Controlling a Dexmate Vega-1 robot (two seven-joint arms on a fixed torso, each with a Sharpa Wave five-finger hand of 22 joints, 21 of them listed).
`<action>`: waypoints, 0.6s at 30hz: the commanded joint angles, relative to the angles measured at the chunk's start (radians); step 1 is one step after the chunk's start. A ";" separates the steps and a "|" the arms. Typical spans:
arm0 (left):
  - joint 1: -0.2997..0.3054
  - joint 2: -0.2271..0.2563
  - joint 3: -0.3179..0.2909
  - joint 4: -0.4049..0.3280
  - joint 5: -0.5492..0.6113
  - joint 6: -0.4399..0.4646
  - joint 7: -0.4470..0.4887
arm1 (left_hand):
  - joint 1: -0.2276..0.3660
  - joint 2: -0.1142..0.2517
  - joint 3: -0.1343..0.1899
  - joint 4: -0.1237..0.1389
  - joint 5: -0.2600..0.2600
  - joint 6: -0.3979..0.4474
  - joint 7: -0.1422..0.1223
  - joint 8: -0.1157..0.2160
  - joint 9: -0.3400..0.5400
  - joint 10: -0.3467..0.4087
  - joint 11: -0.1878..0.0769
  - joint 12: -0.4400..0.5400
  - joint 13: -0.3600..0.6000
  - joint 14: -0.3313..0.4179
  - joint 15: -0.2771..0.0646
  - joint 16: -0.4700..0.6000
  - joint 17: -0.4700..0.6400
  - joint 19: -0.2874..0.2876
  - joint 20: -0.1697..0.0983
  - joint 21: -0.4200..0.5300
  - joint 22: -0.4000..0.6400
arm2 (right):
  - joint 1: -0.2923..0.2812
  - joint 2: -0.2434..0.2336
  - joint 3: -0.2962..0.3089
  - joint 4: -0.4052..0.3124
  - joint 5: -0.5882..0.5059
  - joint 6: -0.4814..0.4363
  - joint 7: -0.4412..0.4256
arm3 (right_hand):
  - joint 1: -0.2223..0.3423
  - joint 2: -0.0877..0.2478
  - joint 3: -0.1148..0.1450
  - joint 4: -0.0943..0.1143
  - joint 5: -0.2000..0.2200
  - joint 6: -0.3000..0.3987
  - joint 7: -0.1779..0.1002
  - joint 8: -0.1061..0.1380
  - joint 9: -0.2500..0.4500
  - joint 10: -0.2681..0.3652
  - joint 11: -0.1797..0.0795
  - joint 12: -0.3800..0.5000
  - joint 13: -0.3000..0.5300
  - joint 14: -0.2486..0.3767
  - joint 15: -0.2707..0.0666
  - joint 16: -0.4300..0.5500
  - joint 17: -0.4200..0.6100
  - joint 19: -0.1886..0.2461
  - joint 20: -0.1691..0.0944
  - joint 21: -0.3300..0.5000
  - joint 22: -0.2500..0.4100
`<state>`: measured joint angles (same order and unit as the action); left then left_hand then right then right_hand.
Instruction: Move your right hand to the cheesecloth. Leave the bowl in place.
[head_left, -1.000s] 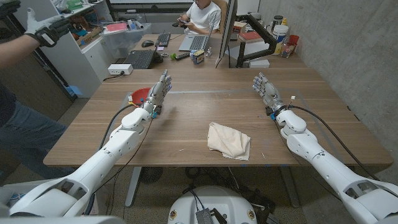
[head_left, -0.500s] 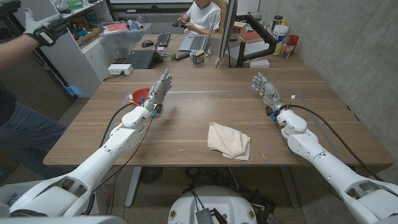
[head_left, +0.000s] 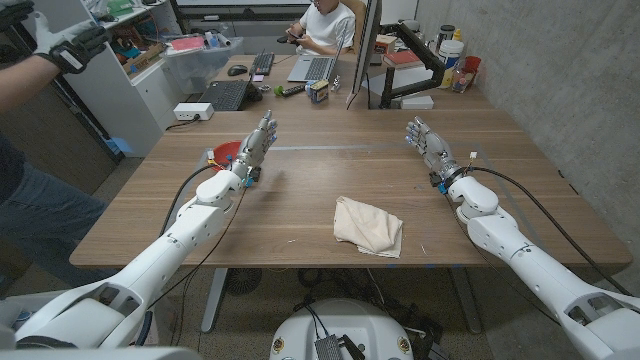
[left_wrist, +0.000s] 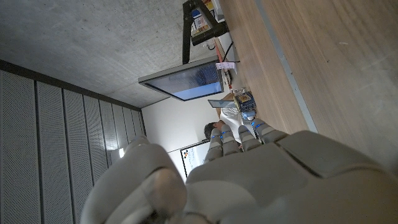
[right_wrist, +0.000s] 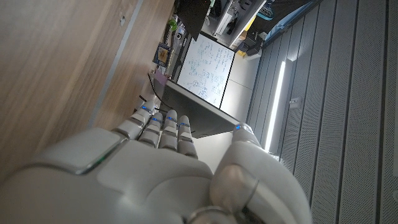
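Head view. The cheesecloth (head_left: 368, 226), a crumpled cream cloth, lies at lower centre of the frame near the front edge of the wooden table (head_left: 330, 180). The right hand (head_left: 431, 149), right of centre, stands well apart from the cloth, fingers extended and holding nothing. The left hand (head_left: 255, 150), left of centre, has its fingers likewise straight and holds nothing. The red bowl (head_left: 224, 153) sits just beside it, probably not touching, though the hand partly hides it.
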<state>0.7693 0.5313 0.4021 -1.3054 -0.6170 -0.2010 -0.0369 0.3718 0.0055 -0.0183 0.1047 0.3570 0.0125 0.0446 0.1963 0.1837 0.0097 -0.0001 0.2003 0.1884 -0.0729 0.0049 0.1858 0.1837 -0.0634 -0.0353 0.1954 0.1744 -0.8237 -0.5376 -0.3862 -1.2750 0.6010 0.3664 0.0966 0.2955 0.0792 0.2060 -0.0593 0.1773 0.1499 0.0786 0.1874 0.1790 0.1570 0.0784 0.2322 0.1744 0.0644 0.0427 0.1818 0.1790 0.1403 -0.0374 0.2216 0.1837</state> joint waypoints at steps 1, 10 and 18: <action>0.002 0.003 0.004 -0.010 0.003 0.009 0.003 | 0.008 0.007 -0.006 0.003 -0.002 0.010 0.004 0.006 0.005 -0.005 -0.003 0.001 0.003 -0.009 0.000 0.002 0.004 -0.012 -0.025 0.000 0.005 | -0.020 -0.007 0.010 -0.015 -0.003 0.040 0.006 | 0.004 0.008 0.005 0.001 0.003 -0.004 -0.005 0.000 0.006 -0.003 0.002 -0.004 0.006 -0.006 0.000 0.004 0.005 -0.001 -0.006 -0.004 0.002; 0.005 0.006 0.004 -0.018 0.005 0.011 0.005 | 0.008 0.009 -0.008 0.003 -0.002 0.011 0.004 0.006 0.005 -0.005 -0.003 0.002 0.003 -0.009 0.000 0.002 0.004 -0.013 -0.024 0.000 0.005 | -0.035 0.000 0.015 -0.020 -0.007 0.098 0.019 | 0.002 0.006 0.003 0.001 0.003 -0.004 -0.008 0.001 0.006 -0.001 0.001 -0.005 0.006 -0.003 -0.004 0.005 0.005 0.001 -0.007 -0.004 0.002; 0.012 0.015 0.000 -0.029 0.004 0.011 0.004 | 0.009 0.010 -0.009 0.003 -0.003 0.011 0.004 0.006 0.006 -0.006 -0.005 0.002 0.003 -0.009 0.001 0.003 0.005 -0.015 -0.023 0.001 0.005 | -0.046 -0.001 0.013 -0.040 -0.020 0.112 0.011 | 0.002 0.005 0.002 0.000 0.002 -0.003 -0.014 0.001 0.006 0.000 -0.002 -0.006 0.006 0.000 -0.006 0.006 0.006 0.003 -0.007 -0.004 0.002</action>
<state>0.7745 0.5383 0.4054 -1.3221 -0.6133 -0.1923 -0.0338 0.3758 0.0095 -0.0224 0.1088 0.3570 0.0218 0.0463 0.1963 0.1836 0.0098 -0.0001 0.2003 0.1884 -0.0729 0.0049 0.1858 0.1837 -0.0692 -0.0342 0.1954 0.1743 -0.8538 -0.5397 -0.3745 -1.2956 0.5935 0.4488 0.1113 0.2955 0.0792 0.2059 -0.0591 0.1773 0.1445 0.0731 0.1874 0.1789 0.1570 0.0785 0.2322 0.1794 0.0645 0.0426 0.1817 0.1789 0.1402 -0.0375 0.2181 0.1837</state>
